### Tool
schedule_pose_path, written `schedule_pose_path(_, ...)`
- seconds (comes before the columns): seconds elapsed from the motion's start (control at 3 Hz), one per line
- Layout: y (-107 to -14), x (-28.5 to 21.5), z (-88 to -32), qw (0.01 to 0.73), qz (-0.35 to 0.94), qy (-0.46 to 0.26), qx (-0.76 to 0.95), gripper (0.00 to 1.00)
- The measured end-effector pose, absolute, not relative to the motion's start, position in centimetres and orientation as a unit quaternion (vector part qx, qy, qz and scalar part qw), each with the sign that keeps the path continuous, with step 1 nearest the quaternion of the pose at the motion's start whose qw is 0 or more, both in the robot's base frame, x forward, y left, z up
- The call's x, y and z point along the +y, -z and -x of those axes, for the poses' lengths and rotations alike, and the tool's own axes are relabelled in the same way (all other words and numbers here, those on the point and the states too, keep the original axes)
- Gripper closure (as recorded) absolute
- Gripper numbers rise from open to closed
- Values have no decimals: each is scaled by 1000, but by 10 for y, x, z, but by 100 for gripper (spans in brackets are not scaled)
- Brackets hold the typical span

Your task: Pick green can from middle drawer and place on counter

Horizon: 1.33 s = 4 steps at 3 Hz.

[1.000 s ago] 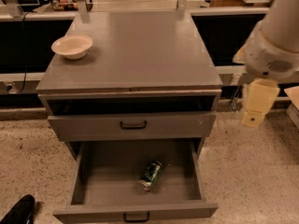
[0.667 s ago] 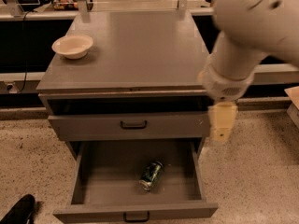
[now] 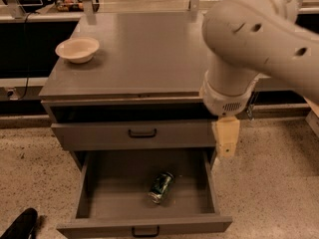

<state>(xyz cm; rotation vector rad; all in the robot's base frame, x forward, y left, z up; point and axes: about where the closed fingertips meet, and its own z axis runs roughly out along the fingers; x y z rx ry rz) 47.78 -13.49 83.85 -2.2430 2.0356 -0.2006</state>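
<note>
The green can lies on its side on the floor of the open middle drawer, near the drawer's centre, one silver end toward the front. The drawer is pulled far out, with its black bar handle at the bottom edge. The counter is the broad grey top of the cabinet. My gripper hangs from the big white arm and points down over the drawer's right rear corner, above and to the right of the can, apart from it.
A cream bowl sits on the counter's left side. The shallower drawer above is closed, with an open slot over it. Speckled floor lies around the cabinet. A dark object lies at the bottom left.
My arm has swung in from the right and now covers the counter's right side. The gripper moved left and down toward the drawer's right rear corner. The can has not moved.
</note>
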Motion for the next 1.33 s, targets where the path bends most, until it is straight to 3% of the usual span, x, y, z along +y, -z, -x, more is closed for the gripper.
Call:
schedule_pose_path(1.0, -795, -110, -499, 67, 796, 62, 598, 0)
schedule_pose_path(1.33, -765, -95, -491, 41, 845, 61, 530, 0)
